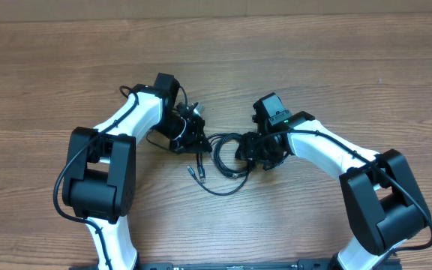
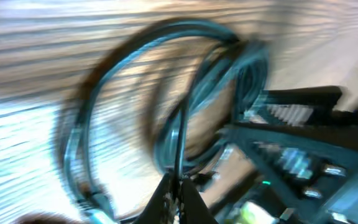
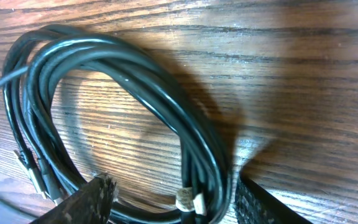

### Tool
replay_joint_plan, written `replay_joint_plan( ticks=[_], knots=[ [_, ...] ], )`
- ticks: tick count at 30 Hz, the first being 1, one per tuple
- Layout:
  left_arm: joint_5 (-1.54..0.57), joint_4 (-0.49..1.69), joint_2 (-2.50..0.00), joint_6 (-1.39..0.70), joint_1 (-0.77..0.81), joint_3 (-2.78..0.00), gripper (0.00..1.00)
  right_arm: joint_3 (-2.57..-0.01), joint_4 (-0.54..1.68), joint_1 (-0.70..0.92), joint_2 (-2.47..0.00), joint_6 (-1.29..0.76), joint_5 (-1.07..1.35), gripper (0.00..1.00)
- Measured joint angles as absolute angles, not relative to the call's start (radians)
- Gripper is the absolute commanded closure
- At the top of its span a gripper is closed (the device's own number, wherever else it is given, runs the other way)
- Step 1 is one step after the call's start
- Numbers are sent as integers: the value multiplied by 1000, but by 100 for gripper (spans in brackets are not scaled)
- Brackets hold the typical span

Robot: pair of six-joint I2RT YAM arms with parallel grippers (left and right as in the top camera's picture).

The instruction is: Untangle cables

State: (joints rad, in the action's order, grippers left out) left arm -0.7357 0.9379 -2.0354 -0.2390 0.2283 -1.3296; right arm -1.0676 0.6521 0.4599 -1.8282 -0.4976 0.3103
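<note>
The cables (image 1: 231, 174) are a small coil of thin black cords on the wooden table (image 1: 291, 60), between my two grippers, with two loose plug ends (image 1: 198, 171) trailing out to its left. My left gripper (image 1: 199, 141) touches the coil's left side. In the blurred left wrist view it (image 2: 179, 182) is shut on one thin strand, and the loops (image 2: 166, 93) rise beyond it. My right gripper (image 1: 247, 154) is at the coil's right side. It (image 3: 173, 186) stands open, with the bundled strands (image 3: 197, 168) and a small pale tie (image 3: 190, 200) between its fingers.
Both white arms bend inward from their black bases at the near table edge. The right arm's black wrist with a green light (image 2: 291, 149) looms close behind the coil in the left wrist view. Bare wood surrounds the coil.
</note>
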Motion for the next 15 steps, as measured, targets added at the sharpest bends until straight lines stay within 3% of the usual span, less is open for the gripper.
replay_joint_plan(
  ticks=[7,9,15],
  knots=[
    [-355,980,-2035,-232,228,-1330,83,-1068,651,460,-1828,-497,310,39],
    [-305,981,-2035,-232,228,-1331,74,-1068,651,459,-1828,-497,310,39],
    [-290,991,-2035,-235,229,-1344,59,-1068,650,460,-1828,-497,311,38]
  ],
)
